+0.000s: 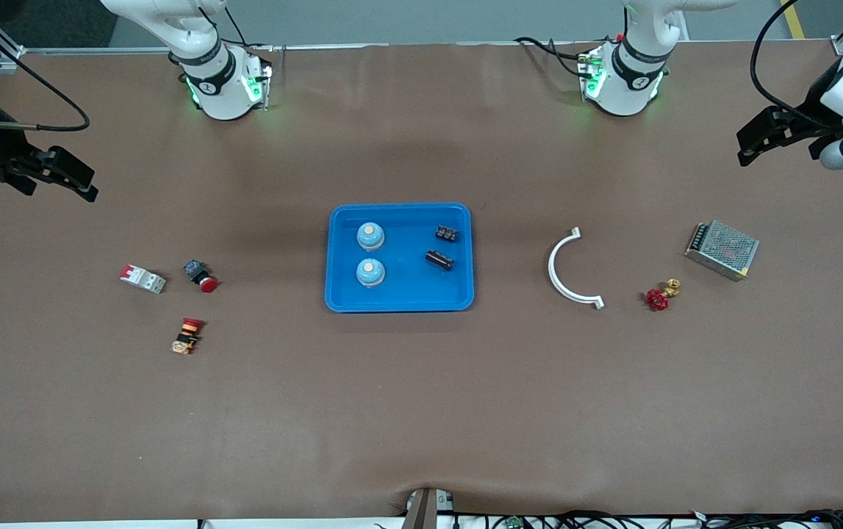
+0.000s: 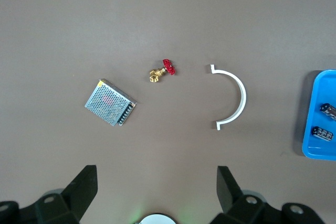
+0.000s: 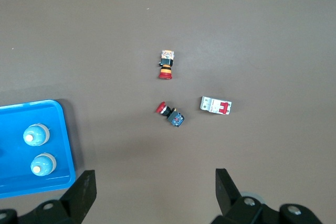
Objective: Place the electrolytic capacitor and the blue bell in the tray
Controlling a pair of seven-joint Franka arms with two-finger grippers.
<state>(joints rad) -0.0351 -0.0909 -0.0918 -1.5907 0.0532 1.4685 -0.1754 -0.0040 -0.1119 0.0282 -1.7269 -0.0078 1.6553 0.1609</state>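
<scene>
A matte brown covering is stretching across the whole counter (image 1: 421, 411), showing faint creases and a soft darker shadow near its middle. Along the edge by the arm bases, a pale grey floor strip is showing, with a yellow line (image 1: 793, 18) crossing it. Black cables (image 1: 612, 520) are trailing along the edge nearest the front camera.

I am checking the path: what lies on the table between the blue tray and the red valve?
Only the white curved bracket lies between tray and red valve, as the front view shows.
</scene>
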